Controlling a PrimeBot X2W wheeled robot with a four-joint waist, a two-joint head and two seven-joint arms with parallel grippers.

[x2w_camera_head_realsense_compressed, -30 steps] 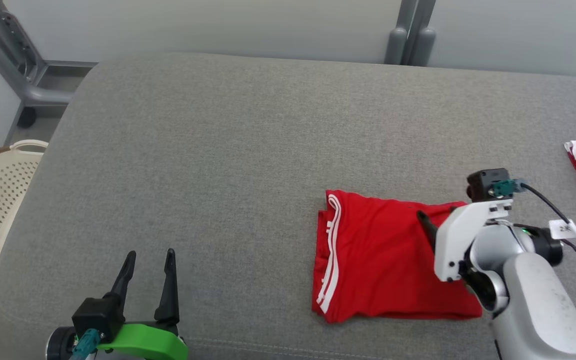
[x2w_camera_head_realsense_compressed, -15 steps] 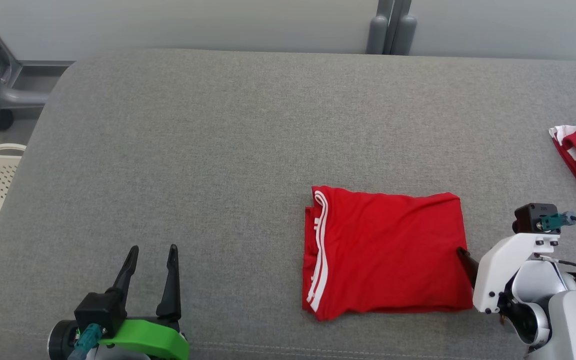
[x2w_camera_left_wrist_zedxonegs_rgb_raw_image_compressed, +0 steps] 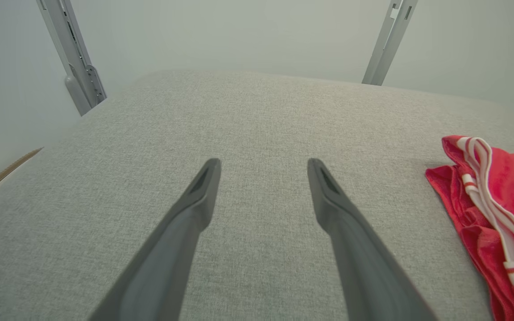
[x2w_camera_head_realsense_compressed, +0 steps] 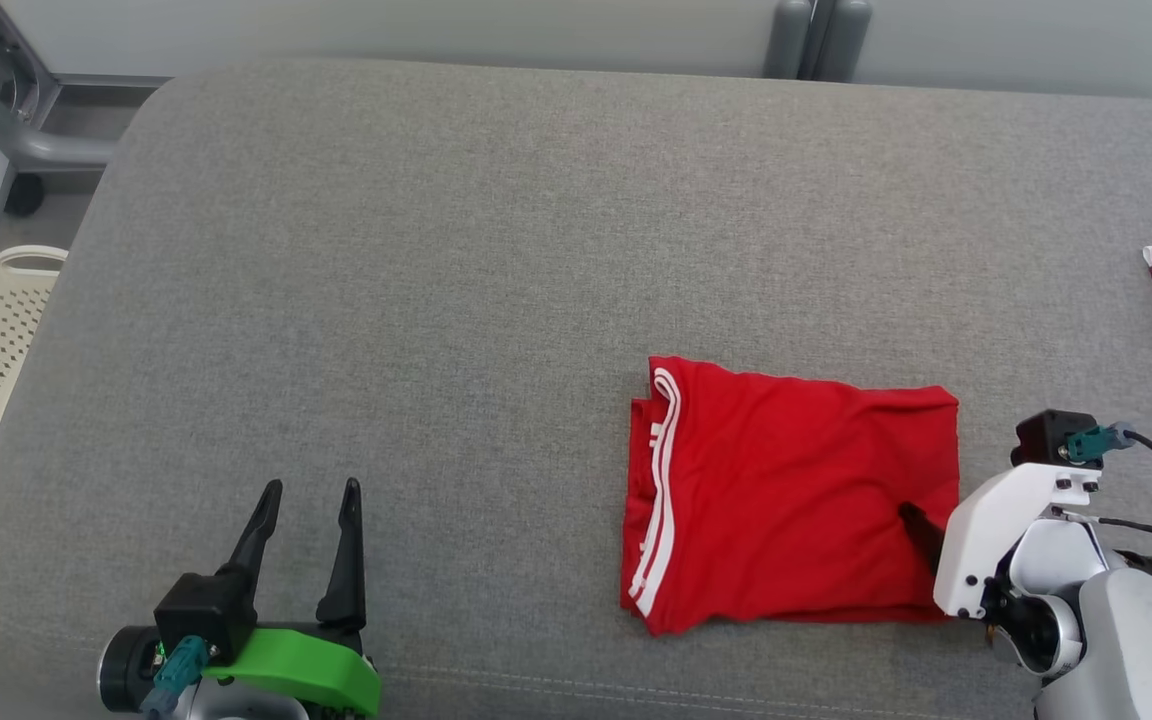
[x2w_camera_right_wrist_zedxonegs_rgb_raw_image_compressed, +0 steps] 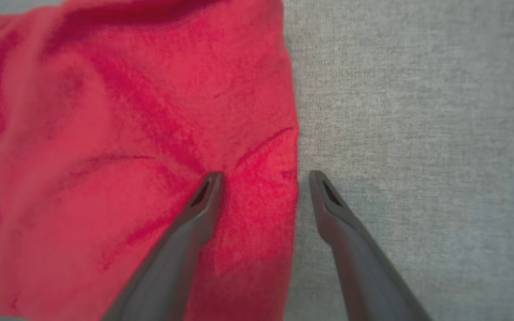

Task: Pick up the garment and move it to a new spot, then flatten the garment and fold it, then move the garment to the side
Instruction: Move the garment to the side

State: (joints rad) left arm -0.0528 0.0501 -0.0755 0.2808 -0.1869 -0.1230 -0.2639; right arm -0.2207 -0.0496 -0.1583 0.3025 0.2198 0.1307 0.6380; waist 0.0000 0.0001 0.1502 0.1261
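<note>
Your left gripper [x2w_camera_head_realsense_compressed: 313, 485] sits spread and empty, with the folded red garment [x2w_camera_head_realsense_compressed: 786, 500] well off to its right. The white-striped end faces it, and the long side runs across toward the right gripper [x2w_camera_right_wrist_zedxonegs_rgb_raw_image_compressed: 265, 174]. Head view hides most of that one; its wrist view gives you fingers apart, straddling the garment's edge, one tip on cloth, gripping nothing.
</note>
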